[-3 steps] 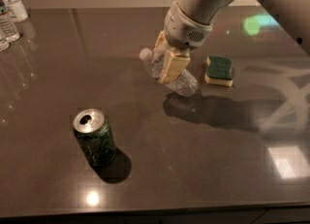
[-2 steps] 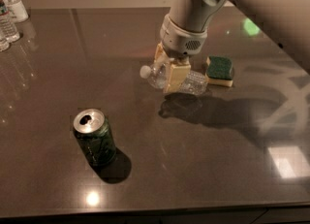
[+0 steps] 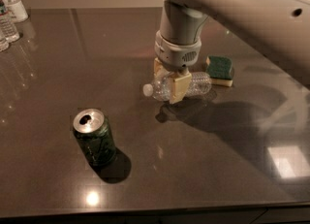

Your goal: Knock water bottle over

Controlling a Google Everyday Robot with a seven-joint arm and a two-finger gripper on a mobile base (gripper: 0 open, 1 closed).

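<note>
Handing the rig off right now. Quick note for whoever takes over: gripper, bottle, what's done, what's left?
Gripper: low over mid-table, opening around the middle of the water bottle.
Water bottle: lying on its side on the table, cap pointing left, right next to the sponge.
Done: bottle is on its side, so the knock-over looks complete.
Left: probably just finish opening and lift clear without dragging the bottle or sponge. Green can stands upright front-left, well apart.

Matt end effector (image 3: 168,83) astride clear-plastic bottle (image 3: 199,83)
</note>
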